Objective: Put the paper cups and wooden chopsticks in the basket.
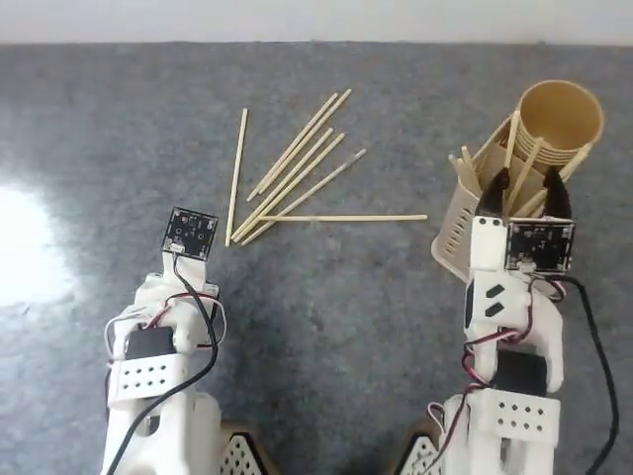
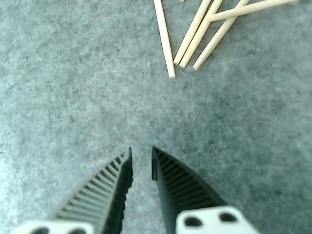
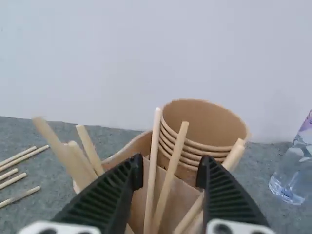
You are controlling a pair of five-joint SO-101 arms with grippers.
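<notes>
**A:** We've got the left gripper [image 2: 141, 156] barely parted and empty, low over the grey mat [image 1: 346, 327]. The loose pale wooden chopsticks [image 1: 269, 201] lie well apart from the slotted beige plastic basket [image 1: 455, 237], on the left arm's side.

**B:** They're just ahead of those jaws. Near ends are bunched, long axes fan away. We call the left arm nearer.

**A:** The right gripper [image 1: 524, 193] hangs over the basket, partly open and gripping nothing, we judge. Upright chopsticks [image 3: 153, 161] stand between its jaws.

**B:** The stacked brown paper cups [image 1: 559, 119] already sit in the basket. One crosswise stick [image 1: 346, 218] points at it, and a clear bottle [image 3: 292, 170] stands beyond.
</notes>
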